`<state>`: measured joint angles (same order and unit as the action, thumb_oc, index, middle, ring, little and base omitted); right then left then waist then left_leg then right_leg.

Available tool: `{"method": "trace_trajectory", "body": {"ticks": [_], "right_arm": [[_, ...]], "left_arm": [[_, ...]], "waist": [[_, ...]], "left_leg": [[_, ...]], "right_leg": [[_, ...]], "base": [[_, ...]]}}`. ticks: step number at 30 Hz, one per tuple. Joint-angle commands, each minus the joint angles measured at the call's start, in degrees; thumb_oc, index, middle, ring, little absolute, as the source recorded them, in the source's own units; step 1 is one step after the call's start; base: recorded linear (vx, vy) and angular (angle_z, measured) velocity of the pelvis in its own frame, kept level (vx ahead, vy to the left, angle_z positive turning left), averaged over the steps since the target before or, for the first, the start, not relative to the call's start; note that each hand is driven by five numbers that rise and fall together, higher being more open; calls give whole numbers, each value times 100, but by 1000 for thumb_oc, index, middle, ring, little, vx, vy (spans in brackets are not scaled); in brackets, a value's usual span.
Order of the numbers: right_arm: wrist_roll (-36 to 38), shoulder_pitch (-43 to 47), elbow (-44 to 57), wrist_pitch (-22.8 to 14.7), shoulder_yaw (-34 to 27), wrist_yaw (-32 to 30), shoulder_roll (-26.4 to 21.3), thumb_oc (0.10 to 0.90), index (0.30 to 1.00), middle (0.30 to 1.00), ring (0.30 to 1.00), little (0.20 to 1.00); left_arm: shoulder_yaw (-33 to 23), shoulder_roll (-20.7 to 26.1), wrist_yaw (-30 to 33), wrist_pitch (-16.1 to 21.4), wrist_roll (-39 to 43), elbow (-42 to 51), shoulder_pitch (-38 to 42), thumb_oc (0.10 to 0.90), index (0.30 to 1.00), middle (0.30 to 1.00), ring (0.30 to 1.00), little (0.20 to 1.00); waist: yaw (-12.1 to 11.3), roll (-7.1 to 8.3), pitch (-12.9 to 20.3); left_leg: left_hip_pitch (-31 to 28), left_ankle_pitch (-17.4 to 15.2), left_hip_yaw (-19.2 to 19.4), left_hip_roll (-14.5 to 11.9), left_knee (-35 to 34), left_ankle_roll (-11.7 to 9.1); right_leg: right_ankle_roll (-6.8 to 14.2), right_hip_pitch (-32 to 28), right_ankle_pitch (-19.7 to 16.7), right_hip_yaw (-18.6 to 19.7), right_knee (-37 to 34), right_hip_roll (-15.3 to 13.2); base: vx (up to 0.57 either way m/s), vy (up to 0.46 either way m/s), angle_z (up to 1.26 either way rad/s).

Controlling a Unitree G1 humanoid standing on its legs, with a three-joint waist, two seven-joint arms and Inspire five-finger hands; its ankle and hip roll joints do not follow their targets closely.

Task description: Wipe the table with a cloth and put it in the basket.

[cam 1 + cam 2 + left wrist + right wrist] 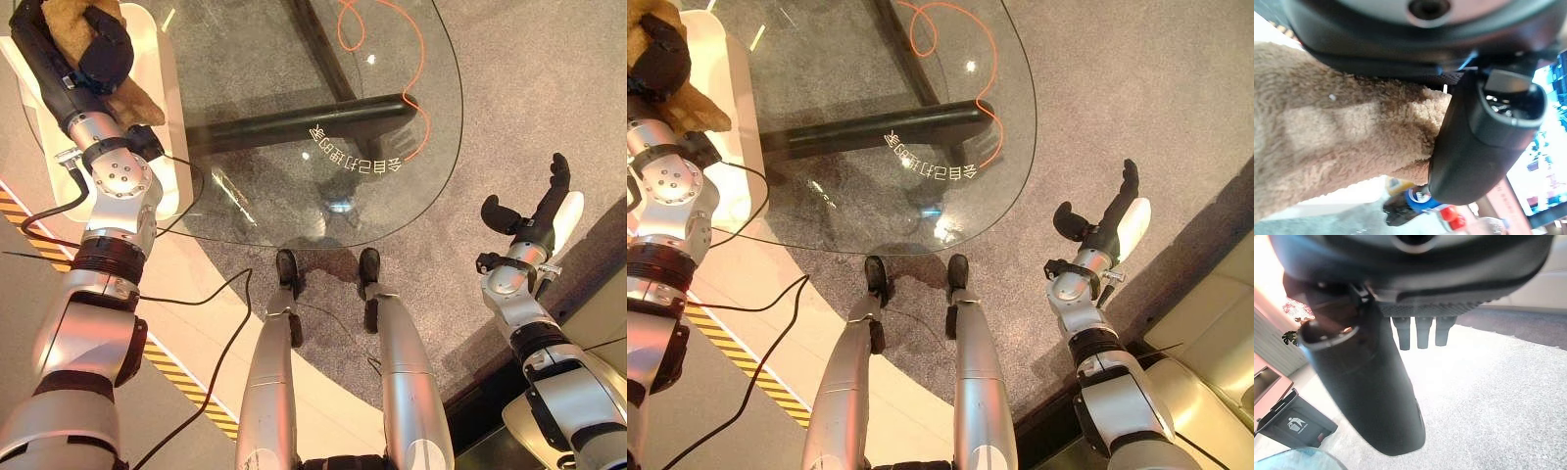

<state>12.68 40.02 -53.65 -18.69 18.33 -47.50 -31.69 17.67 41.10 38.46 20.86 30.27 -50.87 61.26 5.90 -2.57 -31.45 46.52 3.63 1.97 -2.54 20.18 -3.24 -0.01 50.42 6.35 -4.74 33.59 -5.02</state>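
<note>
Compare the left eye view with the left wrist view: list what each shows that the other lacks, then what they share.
Left eye view alone: the glass table with its dark base bar, an orange cord, grey carpet, and the right hand open, apart from the table. Left wrist view alone: the thumb seen close, pressed against the pile. Both: the left hand shut on the tan fleecy cloth.
</note>
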Motion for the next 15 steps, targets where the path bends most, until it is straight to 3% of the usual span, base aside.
{"method": "trace_trajectory", "body": {"ticks": [1,15], "right_arm": [[28,74,72,-318,-145,-307,-246,800,900,900,900,900],[5,119,148,-356,-104,-389,-204,800,900,900,900,900]], "left_arm": [[-231,703,425,253,-361,-44,918,100,300,300,300,200],[-253,743,547,-273,-455,-653,953,100,300,300,300,200]], "waist": [[-101,76,166],[-79,142,166]], "left_leg": [[-194,-756,324,205,462,128],[-94,-751,289,179,502,90]], "right_leg": [[65,-293,116,-132,-369,359],[68,-219,96,-134,-375,357]], "base": [[0,0,0],[0,0,0]]}}
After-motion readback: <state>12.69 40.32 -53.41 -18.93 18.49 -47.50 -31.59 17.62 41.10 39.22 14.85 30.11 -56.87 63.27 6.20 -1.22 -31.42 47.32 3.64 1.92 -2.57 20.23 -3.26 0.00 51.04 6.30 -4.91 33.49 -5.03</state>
